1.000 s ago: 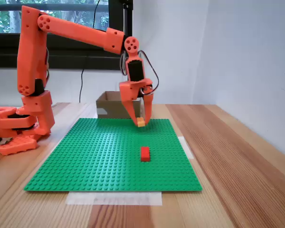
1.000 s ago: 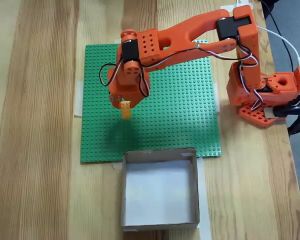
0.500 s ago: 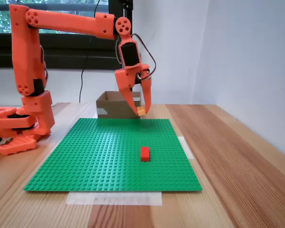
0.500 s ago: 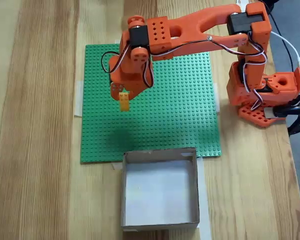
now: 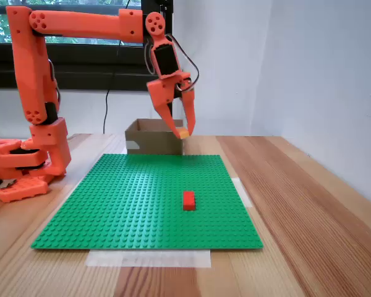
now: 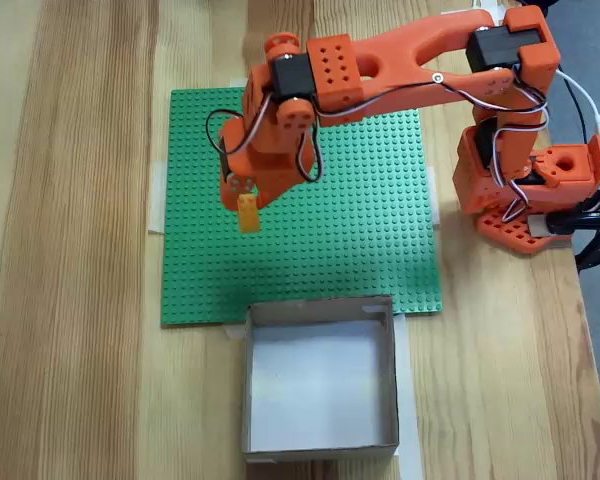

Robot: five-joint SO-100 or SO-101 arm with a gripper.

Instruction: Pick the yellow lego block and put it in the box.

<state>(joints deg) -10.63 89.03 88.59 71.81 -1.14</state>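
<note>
My orange gripper is shut on the yellow lego block, holding it in the air above the green baseplate. The block hangs from the fingertips, pointing down. The brown cardboard box stands just past the far edge of the baseplate; in the top-down fixed view it lies below and to the right of the block, and its inside holds nothing.
A red brick sits on the baseplate toward its near side. The arm's orange base stands on the wooden table beside the baseplate. A white wall runs along the table's right side in the front fixed view.
The arm has lifted the yellow block higher off the baseplate over the last second. The box and the red brick have not moved.
</note>
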